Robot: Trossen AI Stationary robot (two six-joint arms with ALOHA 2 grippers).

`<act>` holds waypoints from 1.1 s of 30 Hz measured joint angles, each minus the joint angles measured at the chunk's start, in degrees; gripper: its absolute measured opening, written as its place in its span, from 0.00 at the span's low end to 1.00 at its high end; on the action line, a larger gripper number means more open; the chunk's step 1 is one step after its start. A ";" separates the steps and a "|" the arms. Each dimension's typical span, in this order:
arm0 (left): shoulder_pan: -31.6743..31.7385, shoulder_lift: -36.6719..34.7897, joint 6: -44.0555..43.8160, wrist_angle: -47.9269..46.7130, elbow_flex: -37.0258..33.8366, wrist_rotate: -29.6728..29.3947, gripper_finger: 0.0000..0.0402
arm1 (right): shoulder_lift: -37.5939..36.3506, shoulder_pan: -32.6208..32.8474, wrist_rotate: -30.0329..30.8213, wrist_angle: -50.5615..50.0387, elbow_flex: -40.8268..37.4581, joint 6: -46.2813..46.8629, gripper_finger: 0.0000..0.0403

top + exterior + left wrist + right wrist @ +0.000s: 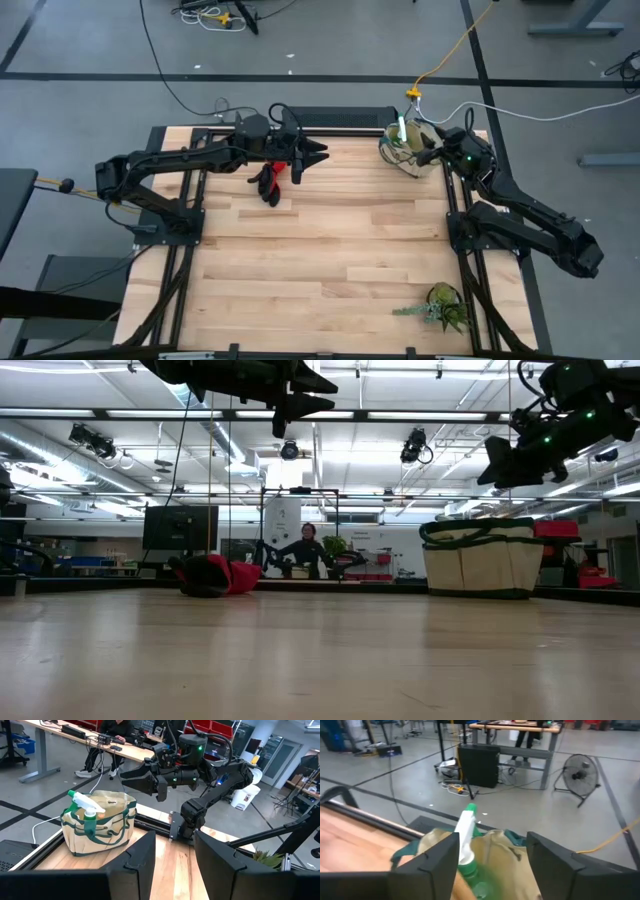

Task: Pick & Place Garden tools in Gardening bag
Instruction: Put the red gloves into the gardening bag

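Seen from overhead, the left arm reaches across the table's far edge, its left gripper hanging high above the red-and-black gloves, which lie crumpled on the wooden table near the far rail. The table-level camera shows what the overhead cannot: that gripper is well clear of the surface, high above the gloves, and holds nothing. Its own wrist camera shows the two dark fingers parted with bare table between them. Farther right, at the table's far right corner, sits the gardening bag, beige with dark green trim, upright on the boards in the low view. Only the wrist cameras reveal its contents clearly: a green plastic spray bottle with a white trigger head stands tilted in the bag's mouth. The right gripper hovers directly over the bag, raised above its handles at table level. Its wrist camera looks down past spread fingers at the bottle, which stands between them untouched, the claw open and empty. The right arm folds back along the table's right edge. At the near right corner a leafy green plant lies on the boards, well apart from both arms.
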 joint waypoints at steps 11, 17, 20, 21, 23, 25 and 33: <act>0.00 -5.00 0.10 -2.99 0.02 1.20 0.35 | 0.00 0.04 -1.92 0.50 0.00 -0.10 0.60; 0.00 -7.96 2.40 -11.21 0.02 -6.19 0.35 | 0.00 0.04 -1.93 0.48 0.00 -0.12 0.60; 0.00 -8.28 3.08 -14.13 0.02 -8.84 0.35 | 0.00 0.04 -2.54 0.48 0.00 -0.19 0.60; 0.00 -8.35 3.14 -14.47 0.02 -9.27 0.35 | 0.01 0.04 -3.24 0.47 -0.01 -0.20 0.60; 0.00 -8.35 3.25 -14.67 0.02 -9.77 0.35 | 0.00 0.02 -4.85 0.48 -0.02 -0.20 0.60; -0.02 -8.33 3.25 -14.67 0.02 -10.13 0.35 | 0.02 0.04 -5.96 0.46 -0.02 -0.20 0.60; 0.00 -8.33 3.23 -15.60 0.02 -9.86 0.35 | 0.02 0.02 -6.39 0.46 -0.02 -0.25 0.60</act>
